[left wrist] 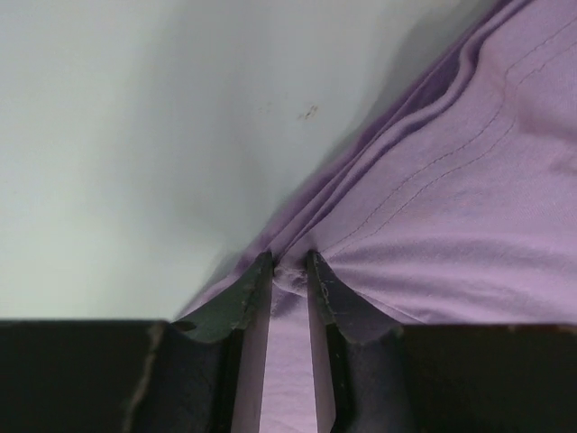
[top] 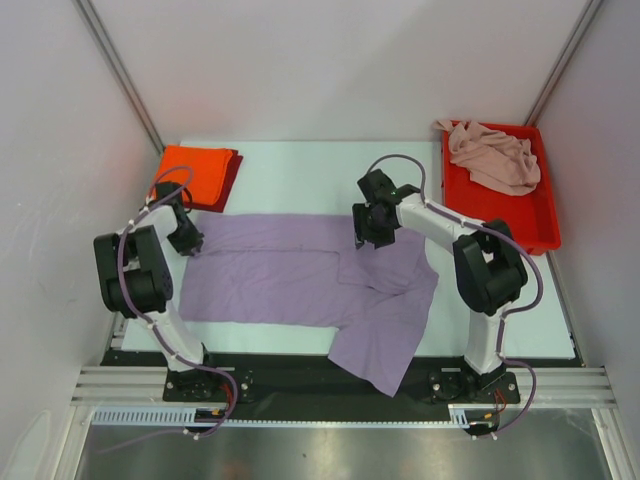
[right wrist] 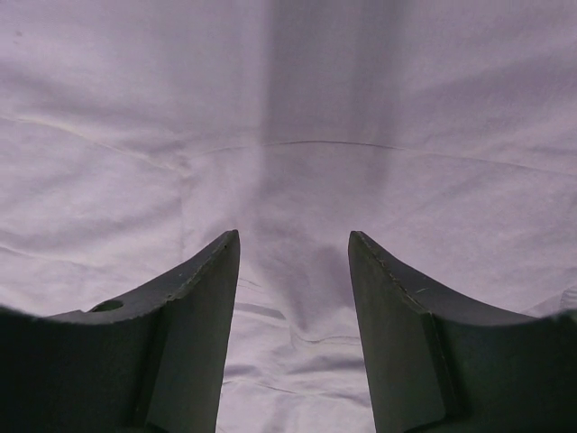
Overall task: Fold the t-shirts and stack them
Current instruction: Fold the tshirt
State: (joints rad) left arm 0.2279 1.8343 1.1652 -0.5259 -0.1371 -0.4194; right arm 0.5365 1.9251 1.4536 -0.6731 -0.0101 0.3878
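Left wrist view: left gripper (left wrist: 290, 266) pinches lavender shirt (left wrist: 451, 180) edge btwn jaws; right wrist view: right gripper (right wrist: 294, 244) open over it.

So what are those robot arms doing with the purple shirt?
They're folding t-shirts. The left gripper pinches the edge of the purple t-shirt, which is partly folded, while the right gripper hangs open over its right side. A folded orange-red t-shirt lies far left; a pink t-shirt sits crumpled in the red tray.

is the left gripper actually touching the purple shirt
Touching. The left wrist view shows the left gripper with a bunched fold at the edge of the lavender t-shirt pinched between its fingertips.
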